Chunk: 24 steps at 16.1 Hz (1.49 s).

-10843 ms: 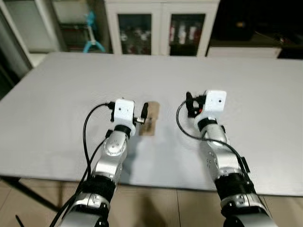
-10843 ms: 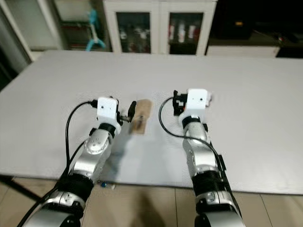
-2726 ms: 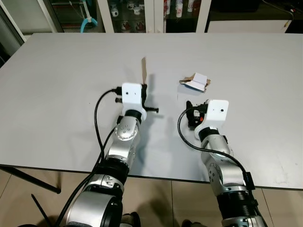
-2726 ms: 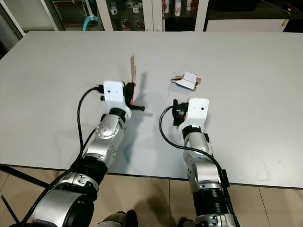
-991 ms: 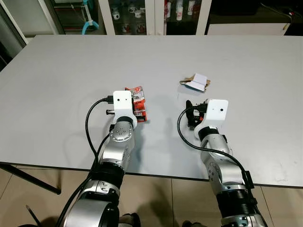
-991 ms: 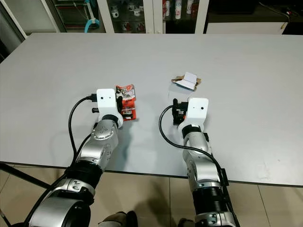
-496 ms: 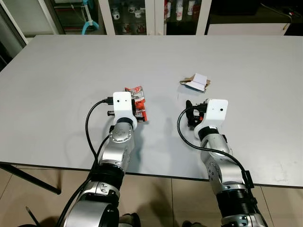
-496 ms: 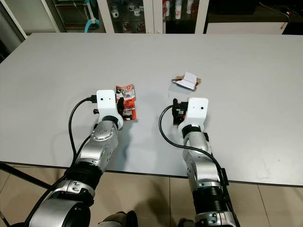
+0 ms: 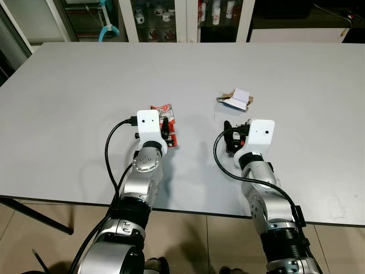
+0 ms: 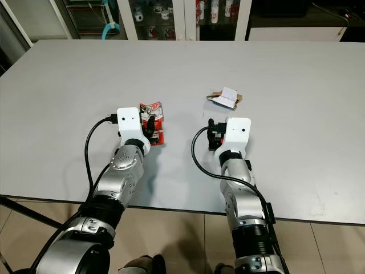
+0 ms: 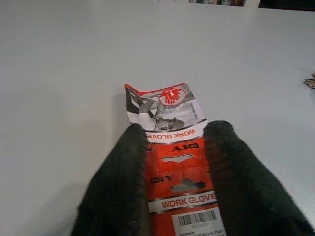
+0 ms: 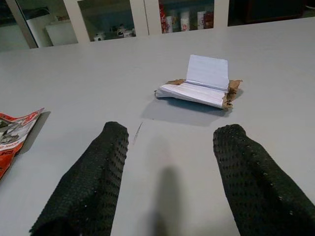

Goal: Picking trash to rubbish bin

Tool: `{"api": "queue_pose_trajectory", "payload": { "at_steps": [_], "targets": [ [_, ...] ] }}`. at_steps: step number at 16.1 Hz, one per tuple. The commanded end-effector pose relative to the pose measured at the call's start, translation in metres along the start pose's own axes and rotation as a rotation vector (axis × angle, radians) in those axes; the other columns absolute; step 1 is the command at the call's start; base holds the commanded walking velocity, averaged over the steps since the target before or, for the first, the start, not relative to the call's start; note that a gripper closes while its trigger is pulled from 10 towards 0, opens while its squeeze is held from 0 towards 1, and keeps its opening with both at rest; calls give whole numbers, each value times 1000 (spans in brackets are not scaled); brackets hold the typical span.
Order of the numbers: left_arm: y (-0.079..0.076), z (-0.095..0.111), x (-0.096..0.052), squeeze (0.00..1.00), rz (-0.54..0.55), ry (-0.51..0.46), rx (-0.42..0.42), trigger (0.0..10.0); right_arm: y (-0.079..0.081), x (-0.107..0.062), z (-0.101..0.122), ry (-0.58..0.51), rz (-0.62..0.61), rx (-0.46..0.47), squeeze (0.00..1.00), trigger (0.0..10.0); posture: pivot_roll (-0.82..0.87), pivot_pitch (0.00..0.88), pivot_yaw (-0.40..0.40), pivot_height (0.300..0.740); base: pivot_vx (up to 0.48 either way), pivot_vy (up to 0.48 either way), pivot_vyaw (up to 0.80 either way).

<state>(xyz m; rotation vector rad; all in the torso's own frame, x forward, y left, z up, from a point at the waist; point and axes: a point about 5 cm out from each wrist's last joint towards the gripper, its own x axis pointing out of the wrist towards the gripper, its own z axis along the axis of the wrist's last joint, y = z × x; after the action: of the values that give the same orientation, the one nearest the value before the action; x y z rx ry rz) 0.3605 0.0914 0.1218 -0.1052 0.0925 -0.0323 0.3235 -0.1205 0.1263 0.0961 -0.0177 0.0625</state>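
The left gripper (image 11: 174, 162), which held the red packet (image 9: 167, 124) upright, now pinches it flat mid-table, nearer the front edge, while the right gripper (image 12: 170, 162) stays spread short of the paper scrap (image 12: 199, 86)

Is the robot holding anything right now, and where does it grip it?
The left tool has its fingers on either side of the red glove packet, at its barcode end; whether it grips is unclear. The right tool is open, holding nothing.
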Motion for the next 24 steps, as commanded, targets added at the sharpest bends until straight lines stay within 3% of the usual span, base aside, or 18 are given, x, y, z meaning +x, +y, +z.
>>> {"api": "queue_pose_trajectory", "payload": {
  "at_steps": [1, 5, 6, 7, 8, 13, 16, 24],
  "targets": [
    [0, 7, 2, 1000, -26, -28, -33, 10000, 0, 2, 3, -9, -3, 1, 0, 10000, -11, 106, 78, 740, 0, 0, 0],
    [1, 8, 2, 1000, -60, -52, -129, 10000, 0, 2, 2, -9, -3, 2, 0, 10000, -12, 104, 79, 740, 0, 0, 0],
    [3, 9, 2, 373, -66, -71, -111, 10000, 0, 2, 2, -10, -4, 2, 0, 10000, -13, 104, 79, 740, 0, 0, 0],
    [3, 9, 2, 373, -65, -72, -106, 10000, 0, 2, 2, -10, -4, 2, 0, 10000, -13, 104, 79, 740, 0, 0, 0],
    [7, 7, 4, 0, -58, -63, -72, 10000, 0, 1, 2, -10, -4, 2, 0, 10000, -13, 104, 79, 740, 0, 0, 0],
    [33, -8, 9, 0, 20, 31, -28, 10000, 1, 0, 1, -9, -8, 4, 0, 10000, -23, 108, 85, 740, 0, 0, 0],
    [42, -16, 11, 0, 69, 98, -46, 10000, 1, -2, 1, -10, -11, 5, 0, 10000, -31, 111, 89, 740, 0, 0, 0],
    [14, -15, 16, 0, -15, 121, -67, 10000, 0, -5, 4, -18, -21, 6, 0, 10000, -51, 132, 98, 740, 0, 0, 0]
  ]
}}
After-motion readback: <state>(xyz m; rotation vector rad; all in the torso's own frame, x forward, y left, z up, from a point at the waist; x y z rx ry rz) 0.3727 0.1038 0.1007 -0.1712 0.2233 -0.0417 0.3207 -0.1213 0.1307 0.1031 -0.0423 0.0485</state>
